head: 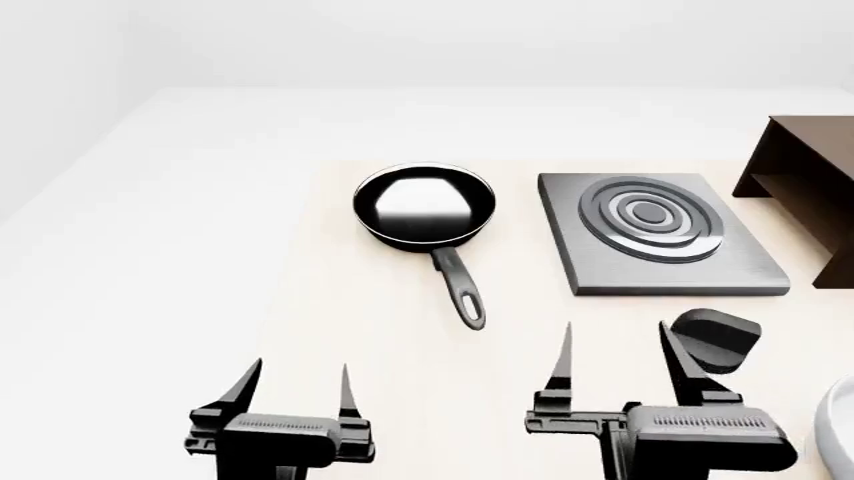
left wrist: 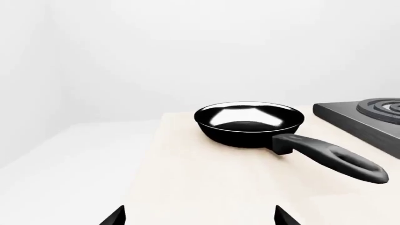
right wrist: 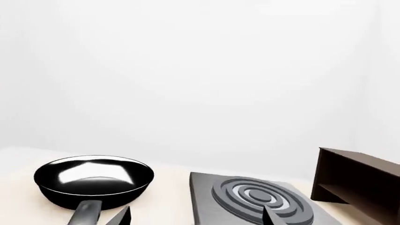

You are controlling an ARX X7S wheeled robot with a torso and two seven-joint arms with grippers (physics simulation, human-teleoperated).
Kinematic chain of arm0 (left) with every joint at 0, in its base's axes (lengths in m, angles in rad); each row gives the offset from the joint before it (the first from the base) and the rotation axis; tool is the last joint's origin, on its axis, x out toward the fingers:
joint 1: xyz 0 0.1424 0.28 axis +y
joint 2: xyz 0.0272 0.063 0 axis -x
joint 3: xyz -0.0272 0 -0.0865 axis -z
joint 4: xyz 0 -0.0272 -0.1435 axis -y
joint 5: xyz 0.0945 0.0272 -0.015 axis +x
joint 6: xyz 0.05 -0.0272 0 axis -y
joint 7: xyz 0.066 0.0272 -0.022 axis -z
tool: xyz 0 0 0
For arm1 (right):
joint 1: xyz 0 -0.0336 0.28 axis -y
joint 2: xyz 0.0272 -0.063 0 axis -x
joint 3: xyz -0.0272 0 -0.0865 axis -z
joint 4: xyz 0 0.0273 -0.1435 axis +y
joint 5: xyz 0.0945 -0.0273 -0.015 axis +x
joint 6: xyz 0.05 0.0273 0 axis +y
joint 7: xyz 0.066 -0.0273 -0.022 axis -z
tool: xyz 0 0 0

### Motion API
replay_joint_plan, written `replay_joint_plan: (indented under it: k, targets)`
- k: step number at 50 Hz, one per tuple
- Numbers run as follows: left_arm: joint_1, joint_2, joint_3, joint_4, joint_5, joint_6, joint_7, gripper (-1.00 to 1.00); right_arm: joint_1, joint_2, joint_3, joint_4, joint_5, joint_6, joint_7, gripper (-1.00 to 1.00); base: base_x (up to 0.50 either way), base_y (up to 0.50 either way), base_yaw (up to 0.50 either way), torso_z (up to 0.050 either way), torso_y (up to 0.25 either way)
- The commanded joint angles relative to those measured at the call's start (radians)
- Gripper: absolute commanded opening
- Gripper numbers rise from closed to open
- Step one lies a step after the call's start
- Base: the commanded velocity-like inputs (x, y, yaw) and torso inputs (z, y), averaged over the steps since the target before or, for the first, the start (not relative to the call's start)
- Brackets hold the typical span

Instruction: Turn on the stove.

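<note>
Two grippers I drove, head view: the left gripper (head: 294, 388) and right gripper (head: 621, 355) were matte black, each with two thin pointed blade-like fingers on a blocky housing that carried a ribbed grey strip along its top.

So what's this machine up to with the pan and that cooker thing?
Nothing is being held right now. The robot's left gripper and right gripper both hang open over the near edge of the table. Its job is to switch on the stove, whose black knob sits just beside the right gripper, not yet touched. The frying pan stands empty to the left of the stove, and a brown box is at the far right.
</note>
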State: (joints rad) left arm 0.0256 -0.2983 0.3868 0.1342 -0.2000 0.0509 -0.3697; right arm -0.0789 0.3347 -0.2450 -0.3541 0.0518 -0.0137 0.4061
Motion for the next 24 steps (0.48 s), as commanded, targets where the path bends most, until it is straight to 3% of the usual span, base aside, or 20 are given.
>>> replay_joint_plan:
  k: [1,24]
  targets:
    - [0.013,-0.009,0.005,0.031,0.002,-0.002,-0.007,1.0,-0.016,0.002,-0.024,-0.029,-0.02,-0.001,0.006,1.0,0.0,0.0,0.0,0.0,0.0]
    - [0.013,-0.016,0.009,0.037,-0.004,0.001,-0.013,1.0,-0.007,0.006,-0.03,-0.016,-0.015,-0.006,0.009,1.0,0.0,0.0,0.0,0.0,0.0]
